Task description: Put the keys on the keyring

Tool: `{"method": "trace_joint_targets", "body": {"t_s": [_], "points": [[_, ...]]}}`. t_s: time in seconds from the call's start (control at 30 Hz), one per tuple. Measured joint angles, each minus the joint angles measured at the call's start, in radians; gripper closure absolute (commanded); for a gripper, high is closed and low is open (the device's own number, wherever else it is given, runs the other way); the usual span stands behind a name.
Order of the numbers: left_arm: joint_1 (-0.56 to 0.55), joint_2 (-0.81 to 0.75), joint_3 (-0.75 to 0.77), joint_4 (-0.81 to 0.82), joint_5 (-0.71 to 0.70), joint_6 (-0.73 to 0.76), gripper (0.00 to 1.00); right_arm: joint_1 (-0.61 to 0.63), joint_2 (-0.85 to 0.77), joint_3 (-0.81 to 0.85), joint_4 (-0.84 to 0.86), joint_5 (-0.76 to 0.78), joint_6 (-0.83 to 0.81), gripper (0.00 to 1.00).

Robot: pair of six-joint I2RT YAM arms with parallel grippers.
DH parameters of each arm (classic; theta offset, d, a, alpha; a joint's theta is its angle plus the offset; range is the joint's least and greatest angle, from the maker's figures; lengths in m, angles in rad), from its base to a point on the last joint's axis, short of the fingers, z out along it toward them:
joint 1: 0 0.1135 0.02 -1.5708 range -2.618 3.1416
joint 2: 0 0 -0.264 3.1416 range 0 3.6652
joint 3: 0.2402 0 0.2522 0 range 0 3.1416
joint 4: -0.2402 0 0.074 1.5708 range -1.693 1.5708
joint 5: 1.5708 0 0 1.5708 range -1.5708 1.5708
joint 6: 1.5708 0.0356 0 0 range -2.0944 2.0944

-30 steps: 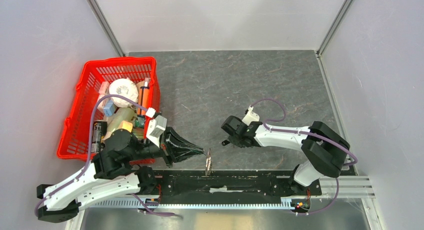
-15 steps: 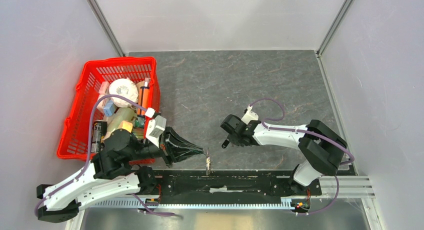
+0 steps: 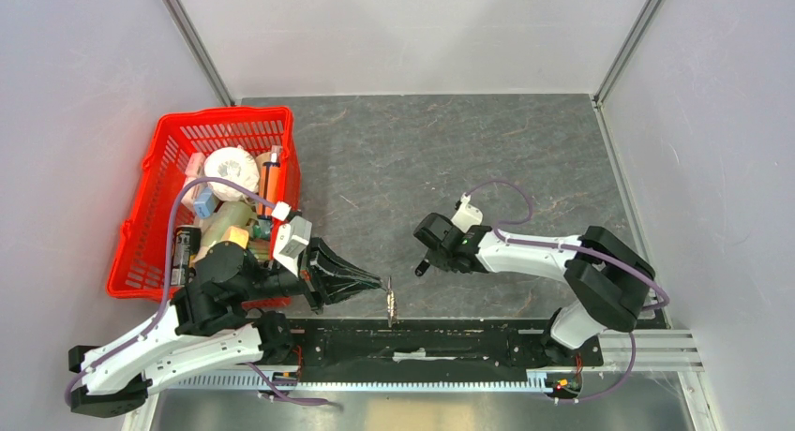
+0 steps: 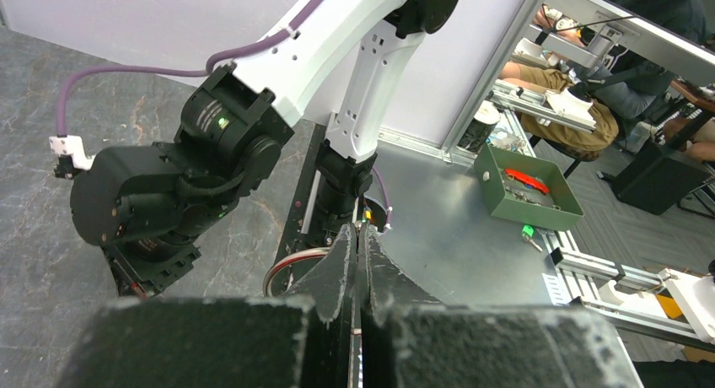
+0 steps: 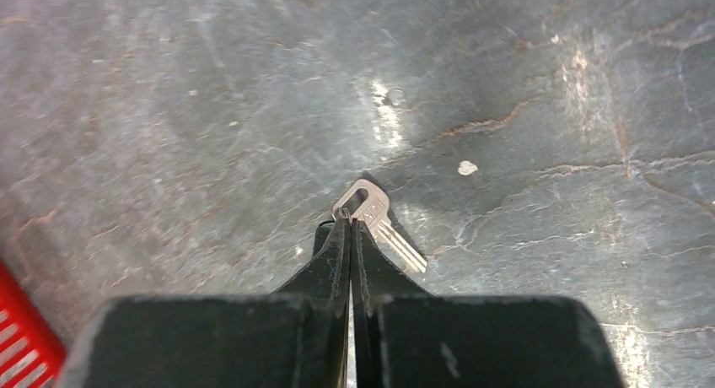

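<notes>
My left gripper is shut on the keyring, a thin silvery wire ring whose arc shows left of the fingertips in the left wrist view. A small bunch of keys hangs from it just above the table's near edge. My right gripper is down at the table, right of the left one. In the right wrist view it is shut, with its tips pinching the edge of the head of a silver key that lies on the dark stone surface. The black-headed key is only partly visible.
A red basket full of assorted items stands at the left, behind my left arm. A black rail runs along the near edge below the hanging keys. My right arm's wrist shows close by in the left wrist view.
The hanging keys at the left gripper have hardly moved. The right gripper has shifted slightly at the table. The left arm has stayed put.
</notes>
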Motion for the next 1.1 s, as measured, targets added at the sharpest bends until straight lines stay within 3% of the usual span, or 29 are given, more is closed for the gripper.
{"method": "trace_joint_targets", "body": {"t_s": [0.3, 0.6, 0.87, 1.1], "points": [[0.0, 0.001, 0.0, 0.0, 0.001, 0.0, 0.98, -0.001, -0.307, -0.005, 0.024, 0.024, -0.233, 1.0], [0.0, 0.031, 0.019, 0.005, 0.003, -0.001, 0.98, -0.001, -0.587, -0.025, 0.011, -0.07, -0.536, 1.0], [0.0, 0.072, 0.032, 0.024, 0.024, -0.003, 0.98, -0.004, -0.726, 0.018, -0.057, -0.248, -0.794, 1.0], [0.0, 0.112, 0.05, 0.048, 0.082, -0.014, 0.98, -0.005, -0.758, 0.144, -0.115, -0.523, -0.972, 1.0]]}}
